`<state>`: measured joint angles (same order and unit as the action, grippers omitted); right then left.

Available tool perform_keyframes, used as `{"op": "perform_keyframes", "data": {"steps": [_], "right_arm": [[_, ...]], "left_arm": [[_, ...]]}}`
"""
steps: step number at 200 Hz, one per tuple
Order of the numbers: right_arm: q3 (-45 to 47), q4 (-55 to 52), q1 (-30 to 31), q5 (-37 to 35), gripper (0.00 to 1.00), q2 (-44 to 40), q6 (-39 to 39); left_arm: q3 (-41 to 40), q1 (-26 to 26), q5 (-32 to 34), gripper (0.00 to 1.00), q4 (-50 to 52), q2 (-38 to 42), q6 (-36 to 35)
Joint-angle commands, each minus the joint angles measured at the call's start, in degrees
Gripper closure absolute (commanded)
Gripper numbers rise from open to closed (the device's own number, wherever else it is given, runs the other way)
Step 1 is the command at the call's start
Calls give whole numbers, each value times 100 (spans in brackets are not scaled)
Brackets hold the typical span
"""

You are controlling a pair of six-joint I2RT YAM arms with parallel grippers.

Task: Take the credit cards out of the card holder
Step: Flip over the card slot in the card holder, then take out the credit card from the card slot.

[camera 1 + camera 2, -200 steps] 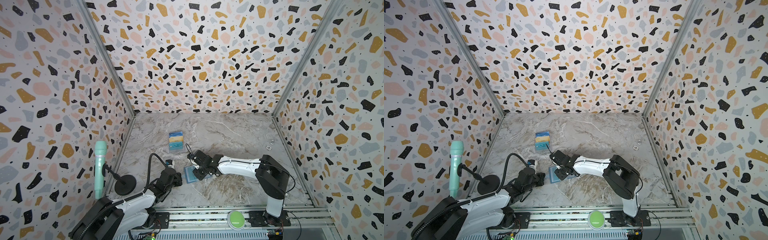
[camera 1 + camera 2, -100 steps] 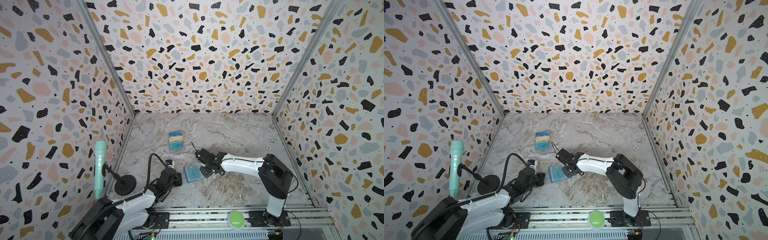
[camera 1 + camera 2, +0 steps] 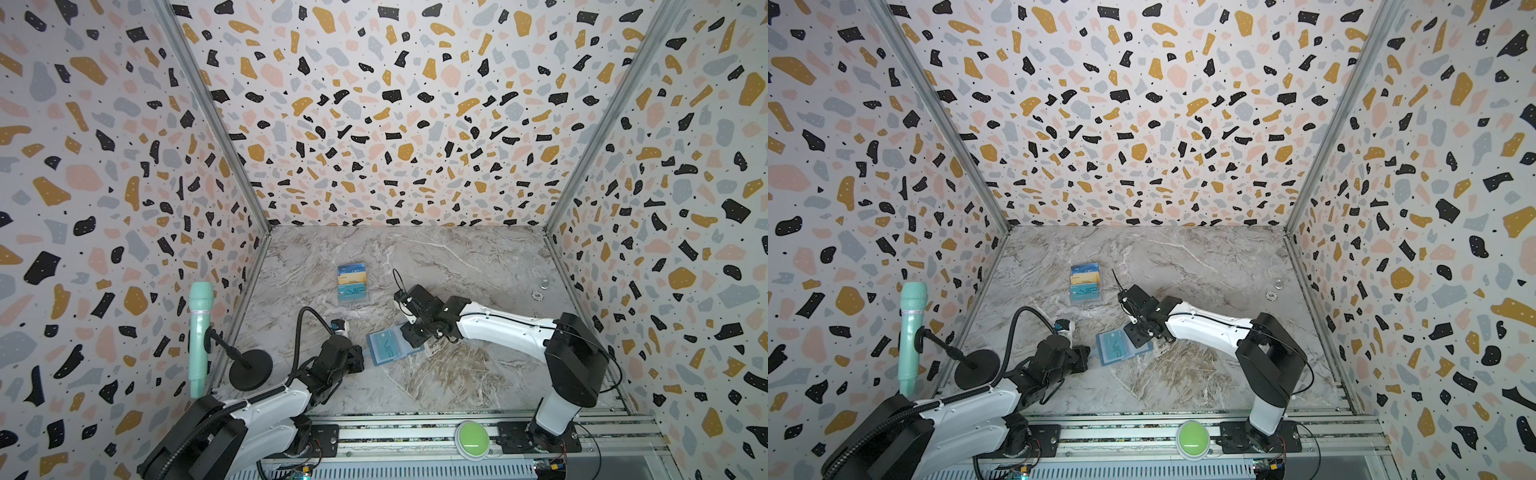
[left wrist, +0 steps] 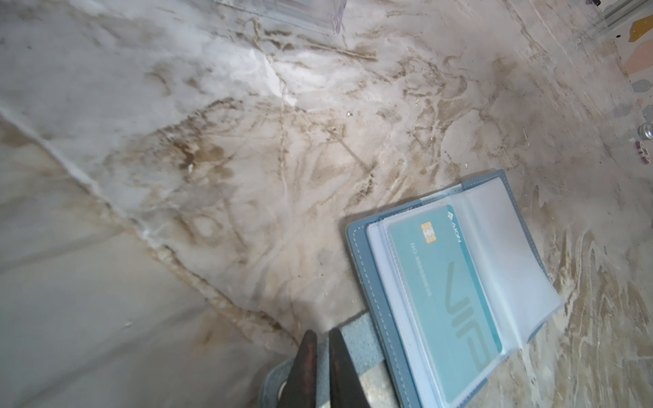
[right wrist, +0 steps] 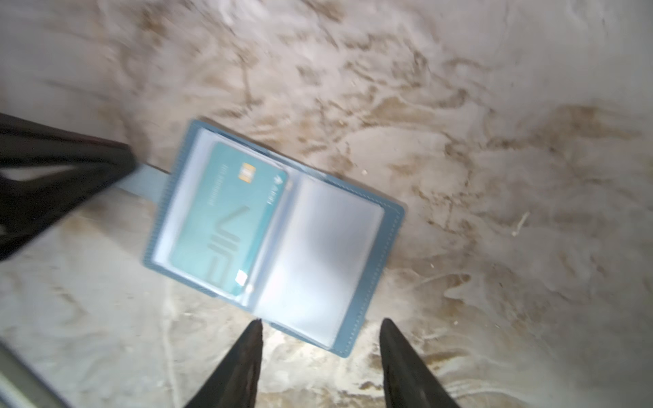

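Marble counter [image 3: 457,266], two white arms at work: the right arm [image 3: 498,328] reaches in low from one side, the left arm [image 3: 270,399] from the front rail.

Between them the dusty-blue card holder [image 3: 388,347] lies flat and open, just ahead of the left tool [image 4: 321,333] and directly under the right tool [image 5: 322,321]. A clear case of stacked cards [image 3: 352,283] sits well beyond both, untouched.

Inside the holder, one pale teal credit card [image 4: 445,300] marked "VIP" is in its plastic sleeve on the half nearer the left tool. The facing sleeve [image 5: 318,254], the one nearer the right tool, looks empty.

The left tool is pinched narrow on the snap tab [image 5: 146,180], apparently anchoring the booklet. The right tool hangs with its jaws apart and nothing between them, tips poised at the holder's edge on the empty-sleeve side.

The step in hand appears to be the approach for pulling the card, with the holder open and braced and the card not yet out. The next move likely calls for the right tool to cross to the card's exposed edge near the spine, close on it thinly, and slide it out along the sleeve while the tab is held.
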<state>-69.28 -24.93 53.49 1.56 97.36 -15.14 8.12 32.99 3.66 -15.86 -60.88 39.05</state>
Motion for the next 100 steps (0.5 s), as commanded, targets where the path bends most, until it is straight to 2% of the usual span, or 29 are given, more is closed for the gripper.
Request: {"op": "perform_keyframes", "data": {"steps": [1,43,63,100], "right_arm": [[-76,500,-39,1133,44,-4,-11],[14,949,-217,2031,44,401,-208],[126,1144,-397,2493,47,552,-267],[193,1256,-620,2935,49,772,-307]], "left_arm": [[32,-47,-45,88,188,117,-177],[273,-47,-513,88,188,386,-358],[326,-47,-752,88,-84,437,-466],[454,-42,-1032,88,-310,121,-645]]}}
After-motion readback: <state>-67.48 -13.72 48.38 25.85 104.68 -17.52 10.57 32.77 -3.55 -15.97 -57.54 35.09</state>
